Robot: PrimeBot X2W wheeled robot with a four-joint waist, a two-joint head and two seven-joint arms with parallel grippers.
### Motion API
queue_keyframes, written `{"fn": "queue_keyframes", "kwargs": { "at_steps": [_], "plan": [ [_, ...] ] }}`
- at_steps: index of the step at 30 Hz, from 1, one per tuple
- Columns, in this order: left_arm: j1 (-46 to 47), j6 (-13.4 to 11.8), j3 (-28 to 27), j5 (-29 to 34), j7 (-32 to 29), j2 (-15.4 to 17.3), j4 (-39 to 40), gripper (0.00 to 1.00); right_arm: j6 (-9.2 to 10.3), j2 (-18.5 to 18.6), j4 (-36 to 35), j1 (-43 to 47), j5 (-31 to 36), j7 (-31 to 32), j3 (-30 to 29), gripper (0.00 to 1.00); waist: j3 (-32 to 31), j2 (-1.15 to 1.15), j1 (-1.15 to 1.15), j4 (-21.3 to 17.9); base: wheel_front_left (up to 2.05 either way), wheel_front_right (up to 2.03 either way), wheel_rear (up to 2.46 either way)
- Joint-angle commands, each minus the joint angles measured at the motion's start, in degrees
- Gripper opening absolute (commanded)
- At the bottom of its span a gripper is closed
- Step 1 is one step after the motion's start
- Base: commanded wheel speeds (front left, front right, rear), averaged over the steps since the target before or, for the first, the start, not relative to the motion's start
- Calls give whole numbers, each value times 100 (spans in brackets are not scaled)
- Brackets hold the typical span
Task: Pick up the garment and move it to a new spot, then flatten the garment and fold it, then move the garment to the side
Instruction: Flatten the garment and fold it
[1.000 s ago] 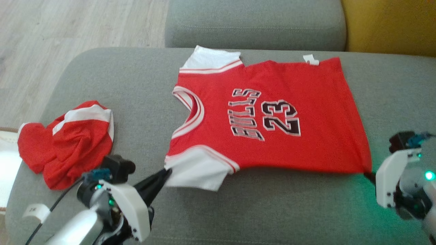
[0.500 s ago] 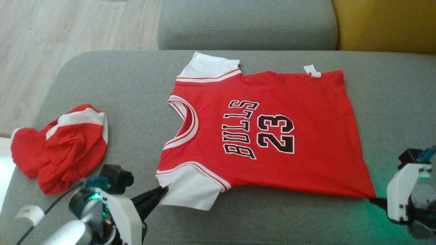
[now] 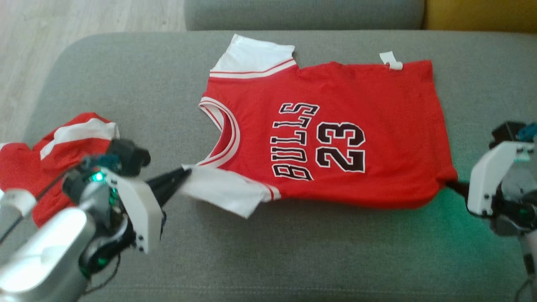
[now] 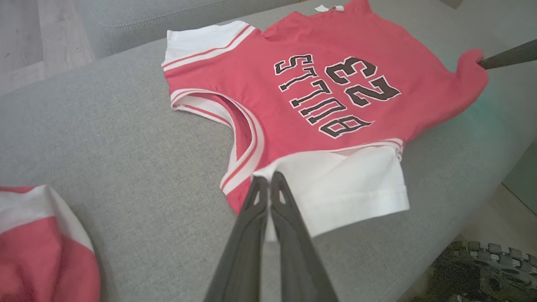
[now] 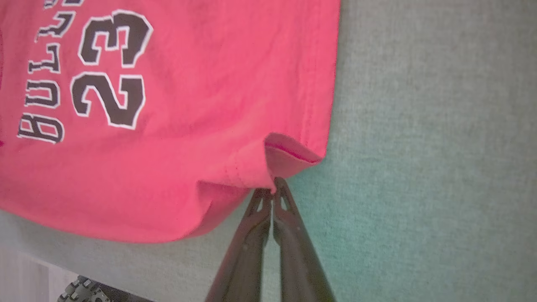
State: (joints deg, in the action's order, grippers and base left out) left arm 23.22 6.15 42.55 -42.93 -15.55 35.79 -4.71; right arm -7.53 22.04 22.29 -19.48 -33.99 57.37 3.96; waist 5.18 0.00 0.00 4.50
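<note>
Dark left gripper (image 3: 184, 171): pinching white sleeve (image 3: 222, 193) corner.
Right gripper (image 3: 448, 183): pinching red hem corner (image 5: 289, 159).
Jersey (image 3: 335, 126): spread on grey cushion (image 3: 293, 251), near edge lifted.
Risk: I fear thin pinches slipping if arms pull apart unevenly.

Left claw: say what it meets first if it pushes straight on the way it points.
The left claw is shut on the white fabric sleeve of the red basketball jersey; it would push into that sleeve first, probably the jersey's red body next.
</note>
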Motion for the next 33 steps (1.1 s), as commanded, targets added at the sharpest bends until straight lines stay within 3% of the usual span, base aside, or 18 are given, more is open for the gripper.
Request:
{"fn": "queue_keyframes", "kwargs": {
  "at_steps": [1,12,28,29,30,33],
  "plan": [
    [475,38,-262,30,-4,175,61,0,4,25,-260,-250,85,-4,-19,0,86,0,0,-22,0,0,0],
    [1561,118,-104,40,128,-179,-780,0,4,-246,-107,-954,704,-537,-30,0,505,0,0,-93,0,0,0],
    [2751,133,1017,14,598,-511,-2191,1,4,-449,880,-1942,1185,-1183,597,0,1044,0,0,-278,0,0,0],
    [2804,133,1028,12,674,-537,-2301,42,4,-432,905,-1983,1233,-1303,659,38,1058,0,0,-283,0,0,0],
    [2860,131,1006,31,777,-572,-2432,100,4,-417,930,-2017,1272,-1450,704,100,1068,0,0,-289,0,0,0],
    [2954,116,980,96,998,-666,-2680,100,4,-418,1013,-2074,1301,-1722,751,100,1066,0,0,-301,0,0,0]
  ]
}}
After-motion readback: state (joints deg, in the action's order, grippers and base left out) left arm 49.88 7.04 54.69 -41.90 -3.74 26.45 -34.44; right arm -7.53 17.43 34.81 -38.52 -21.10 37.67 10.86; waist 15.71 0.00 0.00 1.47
